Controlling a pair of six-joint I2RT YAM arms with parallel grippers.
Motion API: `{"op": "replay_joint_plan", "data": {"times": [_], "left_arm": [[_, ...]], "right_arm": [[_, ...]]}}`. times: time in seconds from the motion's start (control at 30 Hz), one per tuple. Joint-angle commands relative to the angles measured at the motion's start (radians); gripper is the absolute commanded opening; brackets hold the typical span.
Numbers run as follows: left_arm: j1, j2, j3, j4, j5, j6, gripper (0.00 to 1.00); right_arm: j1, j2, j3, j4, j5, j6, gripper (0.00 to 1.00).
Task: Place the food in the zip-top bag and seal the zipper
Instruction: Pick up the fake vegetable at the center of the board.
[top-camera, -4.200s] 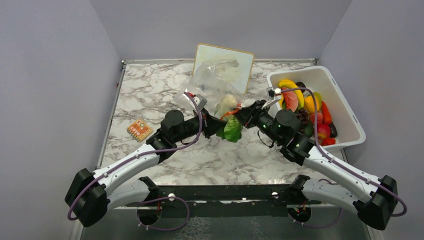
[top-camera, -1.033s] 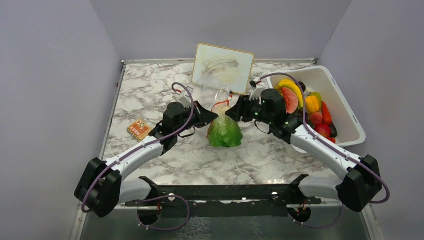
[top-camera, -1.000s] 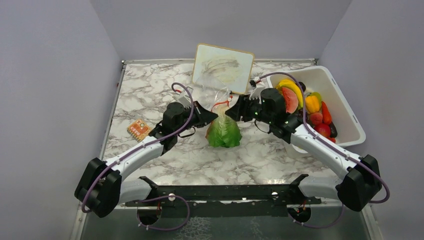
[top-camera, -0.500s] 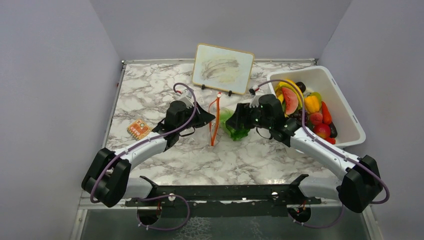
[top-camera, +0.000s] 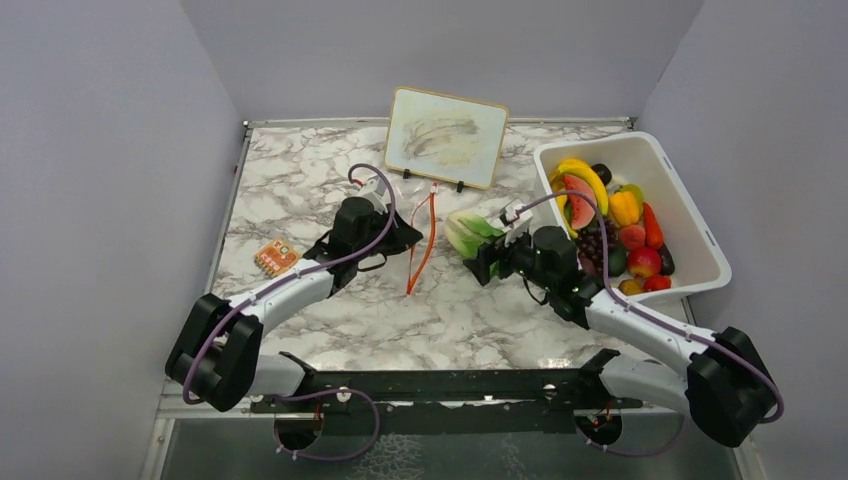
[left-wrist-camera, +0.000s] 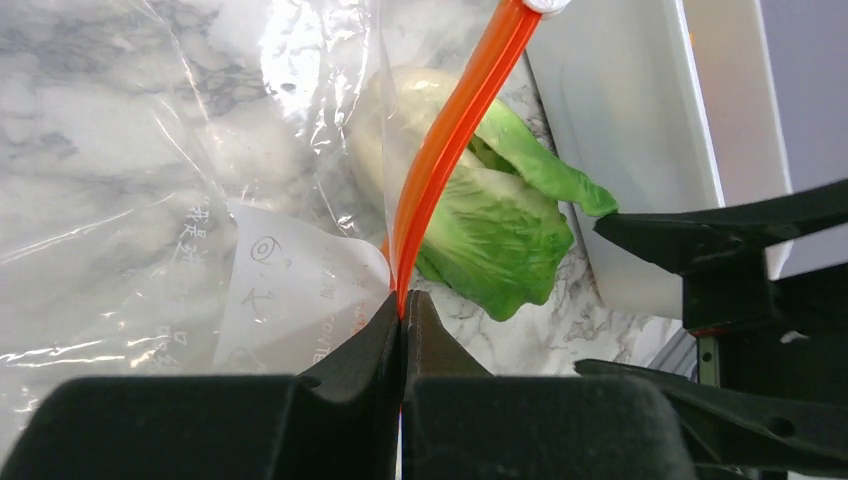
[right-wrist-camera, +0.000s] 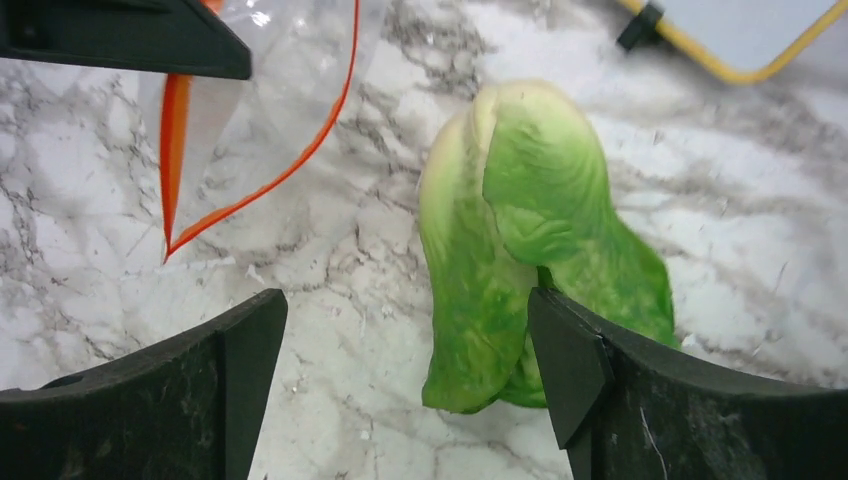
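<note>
The clear zip-top bag (left-wrist-camera: 180, 190) hangs limp over the marble. My left gripper (left-wrist-camera: 403, 303) is shut on its red-orange zipper (left-wrist-camera: 455, 125), also seen from above as the zipper (top-camera: 424, 240) beside the left gripper (top-camera: 405, 237). A green lettuce (right-wrist-camera: 520, 230) rests on the table outside the bag, right of its mouth. My right gripper (right-wrist-camera: 405, 370) stands open just short of the lettuce (top-camera: 468, 232), one finger (right-wrist-camera: 590, 385) by the leaf tips, gripping nothing. More food, a banana (top-camera: 585, 176), pepper (top-camera: 623, 207) and grapes (top-camera: 598, 240), fills the tub.
The white tub (top-camera: 700, 228) stands at the right edge. A yellow-framed board (top-camera: 446, 137) is propped at the back centre. A small orange patterned card (top-camera: 278, 258) lies left of the left arm. Grey walls close in the table on three sides.
A second ago the lettuce hung between both grippers at the bag's mouth. The right gripper opened and drew back; the lettuce now lies on the table and the bag has sagged from the left gripper.
</note>
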Motion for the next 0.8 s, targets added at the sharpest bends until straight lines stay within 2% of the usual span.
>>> {"op": "replay_joint_plan", "data": {"times": [0.0, 0.1, 0.17, 0.27, 0.33, 0.4, 0.53, 0.67, 0.77], "left_arm": [[0.008, -0.014, 0.082, -0.092, -0.055, 0.076, 0.00], [0.010, -0.030, 0.134, -0.161, -0.060, 0.114, 0.00], [0.010, -0.038, 0.168, -0.221, -0.067, 0.136, 0.00], [0.010, -0.052, 0.202, -0.287, -0.066, 0.148, 0.00], [0.009, -0.069, 0.213, -0.307, -0.065, 0.156, 0.00], [0.010, -0.098, 0.215, -0.319, -0.086, 0.165, 0.00], [0.018, -0.133, 0.202, -0.330, -0.089, 0.168, 0.00], [0.041, -0.144, 0.204, -0.345, -0.010, 0.138, 0.00], [0.048, -0.159, 0.208, -0.352, 0.027, 0.130, 0.00]], "right_arm": [[0.003, -0.078, -0.081, 0.256, 0.039, -0.109, 0.92], [0.003, -0.101, -0.107, 0.304, 0.178, -0.065, 0.94], [0.002, -0.089, -0.088, 0.280, 0.211, -0.035, 0.95], [0.002, -0.044, -0.076, 0.232, 0.134, -0.002, 0.96], [0.002, -0.019, -0.103, 0.246, 0.137, 0.006, 0.97], [0.002, -0.003, -0.127, 0.283, 0.140, -0.028, 0.97], [0.002, 0.063, -0.150, 0.357, 0.011, -0.138, 1.00], [0.002, 0.167, -0.169, 0.471, 0.031, -0.153, 1.00], [0.003, 0.275, -0.135, 0.495, 0.038, -0.169, 0.97]]}}
